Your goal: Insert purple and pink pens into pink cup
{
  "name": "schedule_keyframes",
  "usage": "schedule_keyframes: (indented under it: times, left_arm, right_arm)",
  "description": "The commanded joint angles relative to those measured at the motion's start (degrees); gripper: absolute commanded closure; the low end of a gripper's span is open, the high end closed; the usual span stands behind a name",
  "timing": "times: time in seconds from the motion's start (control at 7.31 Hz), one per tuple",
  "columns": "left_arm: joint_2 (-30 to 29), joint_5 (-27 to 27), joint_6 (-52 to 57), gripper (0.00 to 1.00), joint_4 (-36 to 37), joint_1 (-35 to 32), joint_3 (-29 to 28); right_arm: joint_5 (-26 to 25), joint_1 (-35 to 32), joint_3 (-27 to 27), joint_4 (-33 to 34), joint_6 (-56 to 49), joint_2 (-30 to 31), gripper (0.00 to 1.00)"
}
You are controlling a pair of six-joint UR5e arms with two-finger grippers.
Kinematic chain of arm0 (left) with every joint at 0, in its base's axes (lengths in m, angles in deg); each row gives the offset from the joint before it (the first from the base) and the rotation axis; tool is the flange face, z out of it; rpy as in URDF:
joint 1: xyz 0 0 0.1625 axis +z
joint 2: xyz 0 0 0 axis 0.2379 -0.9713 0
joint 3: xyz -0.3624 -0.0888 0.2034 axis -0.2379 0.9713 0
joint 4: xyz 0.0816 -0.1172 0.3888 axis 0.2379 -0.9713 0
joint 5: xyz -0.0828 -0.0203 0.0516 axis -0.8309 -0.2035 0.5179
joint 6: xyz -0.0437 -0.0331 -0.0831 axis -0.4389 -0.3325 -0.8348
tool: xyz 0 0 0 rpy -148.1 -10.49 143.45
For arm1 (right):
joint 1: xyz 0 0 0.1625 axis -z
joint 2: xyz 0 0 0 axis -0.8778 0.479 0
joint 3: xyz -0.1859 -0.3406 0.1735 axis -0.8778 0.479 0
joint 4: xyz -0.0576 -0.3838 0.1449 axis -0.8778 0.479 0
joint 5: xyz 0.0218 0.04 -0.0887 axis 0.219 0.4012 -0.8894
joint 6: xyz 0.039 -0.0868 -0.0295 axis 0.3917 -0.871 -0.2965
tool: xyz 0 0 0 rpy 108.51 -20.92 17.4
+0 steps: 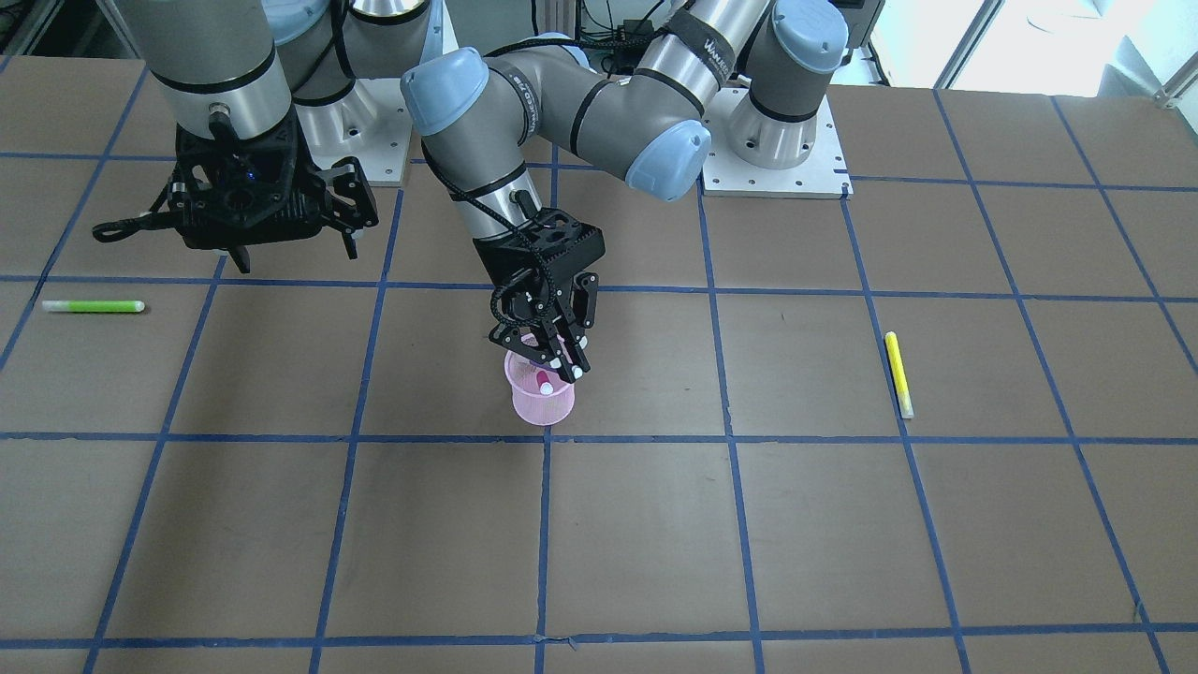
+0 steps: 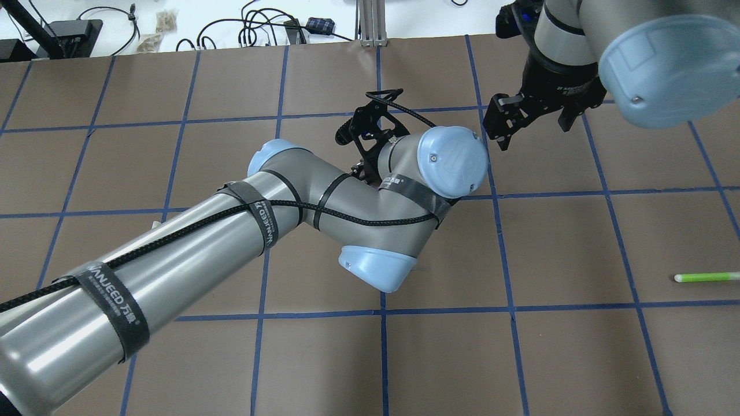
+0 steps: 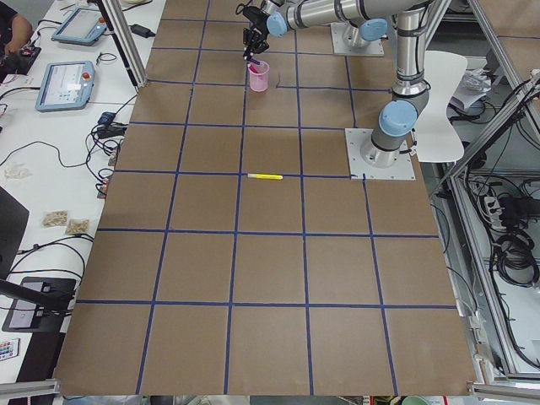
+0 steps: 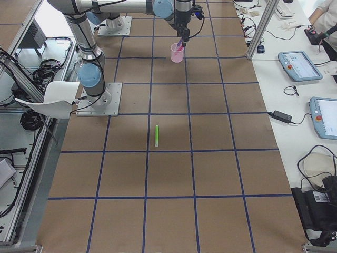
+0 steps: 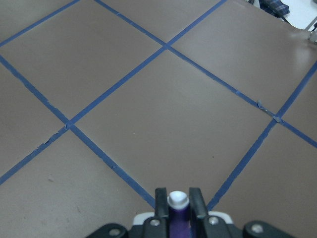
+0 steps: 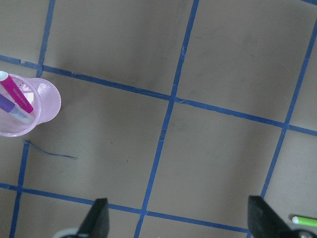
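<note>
The round pink cup is made of fine mesh, and a smooth pink pen leans inside it. Right above the cup, the left gripper squeezes a purple pen with a round white end, and the pen's low end is in the cup. Farther from the cup, the right gripper hangs with its black fingers spread wide. A thin green pen and a thin yellow pen lie flat on the brown table.
</note>
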Motion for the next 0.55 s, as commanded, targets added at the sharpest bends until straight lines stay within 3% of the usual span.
schedule_keyframes:
  times: [0.0,0.14,0.27,0.41]
  left_arm:
    - [-0.4,0.2,-0.5,1.0,0.0,-0.8,0.7]
    - [-0.4,0.1,-0.5,0.64,0.0,-1.3,0.9]
    - [-0.4,-0.2,-0.5,0.02,0.0,-1.5,0.9]
    - [-0.1,-0.7,-0.1,0.0,0.3,-1.5,0.9]
  right_arm:
    - [0.4,0.5,0.0,-0.7,0.0,0.2,0.0]
    - [0.9,1.4,0.2,-0.6,0.7,0.2,0.0]
    - [3.0,2.7,0.2,-0.4,0.7,0.6,0.0]
    - [4.8,4.5,0.3,-0.1,0.8,1.5,0.0]
